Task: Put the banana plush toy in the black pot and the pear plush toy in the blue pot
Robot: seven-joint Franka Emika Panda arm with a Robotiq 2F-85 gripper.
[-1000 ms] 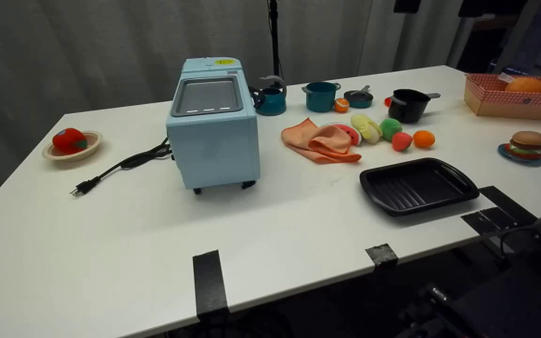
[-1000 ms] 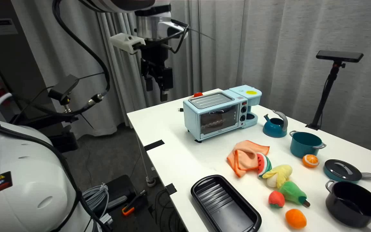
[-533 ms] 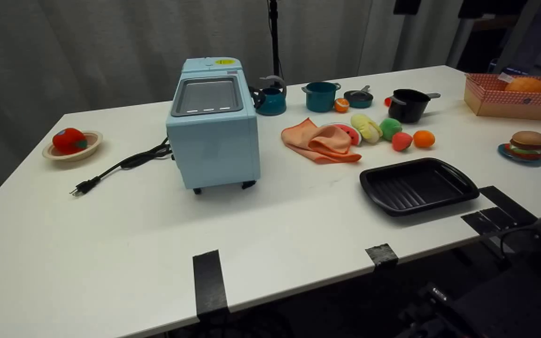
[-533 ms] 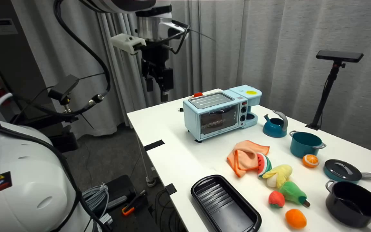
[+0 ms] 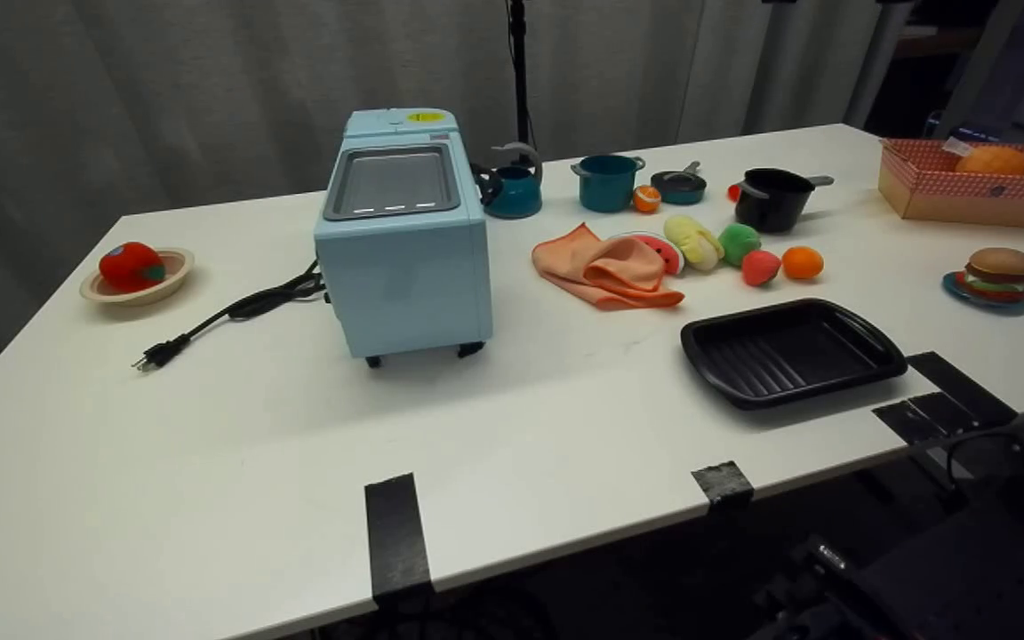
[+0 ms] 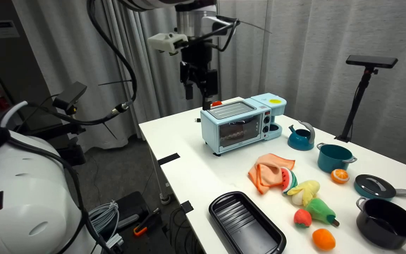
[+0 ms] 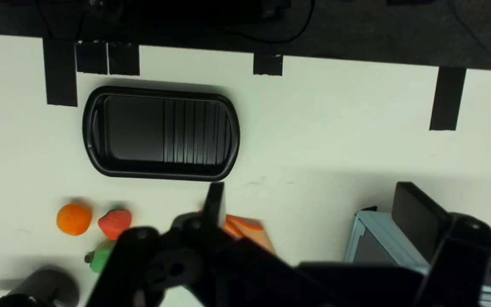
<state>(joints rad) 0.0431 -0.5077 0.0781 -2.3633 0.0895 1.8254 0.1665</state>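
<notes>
You are holding the gripper (image 7: 315, 209) above the table (image 6: 203, 176), its jaws standing well apart. Beyond the grill pan (image 6: 256, 233), the pear plush toy (image 6: 318, 210) is lying beside the banana plush toy (image 6: 307, 190), seemingly touching it. Farther off, the black pot (image 6: 372, 231) is standing upright, then the blue pot (image 6: 330, 163).

White table (image 5: 548, 427) w/ blk tape (image 5: 397, 538) at its edge. On it I see oven (image 5: 405, 289), kettle (image 6: 300, 140), blue pot (image 6: 331, 159), blk pot (image 6: 375, 231), skillet (image 6: 375, 187), cloth (image 6: 268, 170) against melon (image 6: 288, 180), banana (image 6: 306, 191) touching pear (image 6: 318, 210), strawberry (image 6: 302, 218) nr orange (image 6: 323, 240), tray (image 7: 137, 128) nr edge, bowl (image 5: 143, 299), plate (image 5: 959, 292) & basket (image 5: 965, 200).
</notes>
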